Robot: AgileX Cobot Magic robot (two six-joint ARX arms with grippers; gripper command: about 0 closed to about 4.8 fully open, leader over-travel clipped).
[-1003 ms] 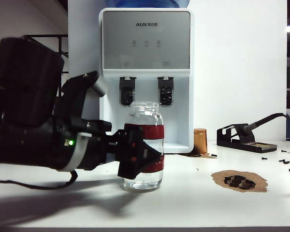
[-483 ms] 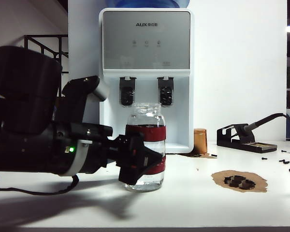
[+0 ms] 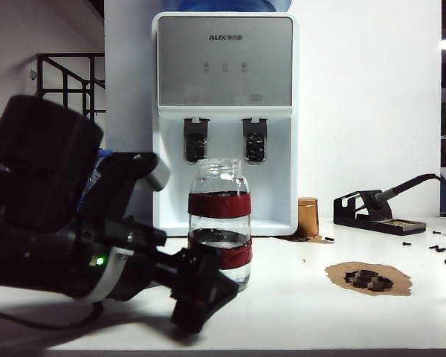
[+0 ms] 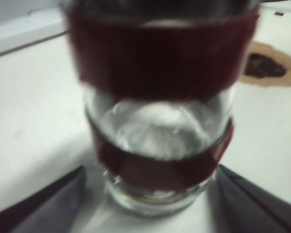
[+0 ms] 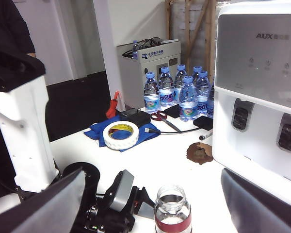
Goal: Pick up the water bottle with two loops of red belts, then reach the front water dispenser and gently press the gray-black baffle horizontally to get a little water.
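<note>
Clear glass water bottle (image 3: 220,223) with two red bands, upright at frame centre on white table (image 3: 297,312): left claw (image 3: 208,294) wide at its base, lower left; right claw (image 5: 150,204) wide, high above.

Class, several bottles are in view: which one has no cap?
The water bottle with two red bands, standing open-mouthed before the open left gripper. The small plastic bottles behind all wear blue caps.

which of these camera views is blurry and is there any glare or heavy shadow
Left wrist view: the water bottle fills the frame, soft and out of focus. Exterior view: sharp background, but the left gripper and its arm are a dark, underexposed mass casting shadow on the table. Right wrist view: evenly lit and mostly sharp.
</note>
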